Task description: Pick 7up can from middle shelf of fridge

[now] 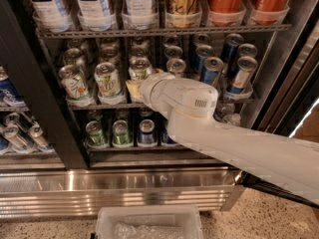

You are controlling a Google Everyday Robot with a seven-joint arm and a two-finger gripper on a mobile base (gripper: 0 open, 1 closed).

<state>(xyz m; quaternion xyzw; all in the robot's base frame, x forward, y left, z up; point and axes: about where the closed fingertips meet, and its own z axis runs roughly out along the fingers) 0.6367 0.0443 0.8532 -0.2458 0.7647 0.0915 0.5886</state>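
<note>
While reaching into the fridge (42, 98), set at the front edge of the middle shelf (89, 103): claw (133, 87), low against the 7up can (141, 68) in the third lane from the left. Upright, that can, directly behind and just above the claw, touching or nearly so. Impossible to tell whether spread or pinching, with the white wrist (179, 96) in the way. Likely needed next: a straight pull outward, clear of the neighbouring cans (107, 78) to the left.

claw (133, 87) at 7up can (140, 68) | middle shelf (94, 104), third lane from left
</note>
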